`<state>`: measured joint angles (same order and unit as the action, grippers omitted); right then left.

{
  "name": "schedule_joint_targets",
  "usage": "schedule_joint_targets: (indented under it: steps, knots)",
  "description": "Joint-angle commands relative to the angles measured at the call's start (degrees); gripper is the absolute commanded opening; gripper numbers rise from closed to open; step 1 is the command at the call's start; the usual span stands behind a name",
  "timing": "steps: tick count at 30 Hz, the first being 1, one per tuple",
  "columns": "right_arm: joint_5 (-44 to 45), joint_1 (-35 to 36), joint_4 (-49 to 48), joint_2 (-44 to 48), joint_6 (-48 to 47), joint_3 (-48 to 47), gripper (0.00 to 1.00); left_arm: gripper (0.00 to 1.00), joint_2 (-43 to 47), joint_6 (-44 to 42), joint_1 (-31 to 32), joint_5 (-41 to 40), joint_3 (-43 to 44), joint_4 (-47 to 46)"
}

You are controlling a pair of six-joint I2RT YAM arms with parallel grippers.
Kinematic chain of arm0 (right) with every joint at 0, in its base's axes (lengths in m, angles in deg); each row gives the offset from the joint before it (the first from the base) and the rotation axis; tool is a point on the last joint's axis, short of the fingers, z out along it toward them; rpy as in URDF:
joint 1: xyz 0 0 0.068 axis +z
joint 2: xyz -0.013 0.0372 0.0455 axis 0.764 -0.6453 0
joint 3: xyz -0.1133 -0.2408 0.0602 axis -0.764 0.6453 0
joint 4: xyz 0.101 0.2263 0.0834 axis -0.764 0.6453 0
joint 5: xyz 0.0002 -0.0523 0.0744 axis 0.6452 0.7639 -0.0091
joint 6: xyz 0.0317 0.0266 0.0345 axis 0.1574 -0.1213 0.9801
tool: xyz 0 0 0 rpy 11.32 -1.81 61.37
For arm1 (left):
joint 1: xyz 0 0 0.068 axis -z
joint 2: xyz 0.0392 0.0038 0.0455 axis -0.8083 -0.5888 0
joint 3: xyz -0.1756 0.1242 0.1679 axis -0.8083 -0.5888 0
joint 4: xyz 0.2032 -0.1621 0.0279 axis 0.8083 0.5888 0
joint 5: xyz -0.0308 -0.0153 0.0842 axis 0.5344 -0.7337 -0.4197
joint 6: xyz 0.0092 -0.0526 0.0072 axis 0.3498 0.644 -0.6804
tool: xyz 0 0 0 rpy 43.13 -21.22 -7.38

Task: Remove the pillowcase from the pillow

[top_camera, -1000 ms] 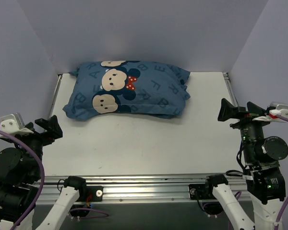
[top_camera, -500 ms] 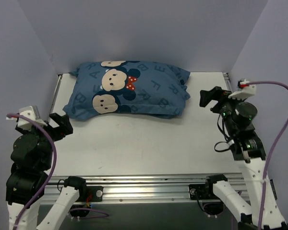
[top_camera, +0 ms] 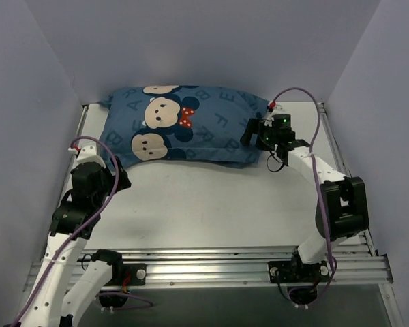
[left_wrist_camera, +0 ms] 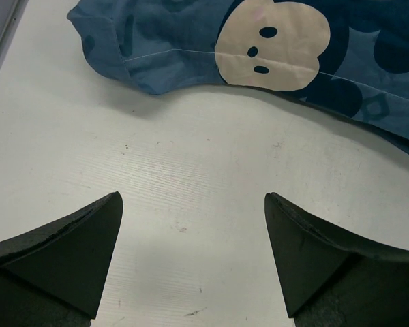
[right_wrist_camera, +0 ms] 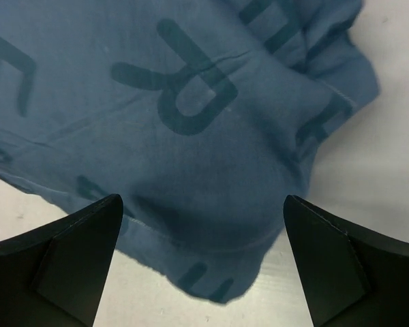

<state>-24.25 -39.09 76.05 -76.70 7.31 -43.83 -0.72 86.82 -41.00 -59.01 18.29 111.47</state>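
Observation:
The blue pillowcase (top_camera: 191, 129), printed with letters and mouse faces, lies plump at the back of the table. The pillow is hidden inside it. My left gripper (top_camera: 120, 178) stands open just in front of the cover's near-left corner, over bare table. In the left wrist view the pillowcase (left_wrist_camera: 191, 41) lies ahead of the open left gripper (left_wrist_camera: 191, 197), apart from it. My right gripper (top_camera: 249, 133) hovers open at the cover's right end. The right wrist view shows the pillowcase (right_wrist_camera: 191, 102) and its loose corner between and below the fingers of the right gripper (right_wrist_camera: 201, 199), which holds nothing.
The white table (top_camera: 211, 204) runs from the pillowcase to the near edge, where an aluminium rail (top_camera: 211, 262) carries both arm bases. Pale walls close in the back and both sides. Purple cables loop off both wrists.
Both arms have swung from the near edge toward the pillowcase: the left forward to its near-left corner, the right forward and leftward over its right end. Both grippers stayed open.

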Motion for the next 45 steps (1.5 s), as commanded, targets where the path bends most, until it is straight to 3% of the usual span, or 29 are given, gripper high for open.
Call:
schedule_joint_targets:
  steps: [1,4,7,8,10,16,19,22,23,26,29,36,41,45]
  knots:
    - [-2.93,2.46,-7.23,-4.67,-4.94,-3.17,1.0,0.94,-0.57,0.66,-0.71,1.92,0.96,-5.21]
    - [-4.33,4.3,-9.78,-9.33,-5.03,-2.74,0.95,0.94,-1.01,0.57,-1.41,2.44,0.78,-4.95]
    - [-4.61,6.76,-9.35,-10.57,-5.21,-0.47,0.41,0.94,-1.19,0.48,-1.77,2.1,0.61,-4.86]
    - [-3.65,9.47,-8.65,-10.05,-5.21,0.77,0.14,0.94,-1.19,0.48,-2.03,1.66,0.61,-4.86]
    - [-1.1,13.51,-7.51,-6.19,-3.9,3.58,0.0,0.94,-1.45,0.48,-2.2,1.57,0.61,-4.77]
    - [9.44,37.24,-2.93,7.52,7.94,11.67,0.0,0.94,-3.56,1.01,-2.56,2.71,0.78,-4.6]
    - [11.92,46.3,-1.53,11.57,11.75,11.86,0.14,0.94,-5.58,1.97,-2.56,3.23,1.13,-4.16]
    - [9.66,50.09,2.07,12.37,10.88,8.09,0.43,0.94,-8.48,3.46,-2.64,4.29,1.92,-3.45]
    - [9.11,50.01,5.47,12.28,9.75,6.42,0.56,0.94,-10.31,3.82,-2.56,4.55,2.27,-3.1]
    - [12.62,48.26,13.12,11.49,5.97,-1.49,0.76,0.94,-14.61,5.75,-2.56,4.56,4.38,-2.05]
    - [10.7,41.51,15.43,10.17,1.39,-7.56,0.84,0.94,-19.54,8.03,-2.73,4.82,7.19,-1.7]
    - [2.78,24.89,12.46,1.5,-4.06,-15.83,0.87,0.94,-24.74,14.09,-3.17,5.17,9.75,-4.76]
    - [-4.42,22.76,8.41,-10.63,-6.26,-17.51,0.83,0.94,-27.72,15.95,-3.61,4.38,6.77,-11.6]
    - [-10.57,24.69,5.6,-10.84,-4.42,-11.03,0.78,0.94,-33.78,14.37,-3.79,10.34,8.15,-14.26]
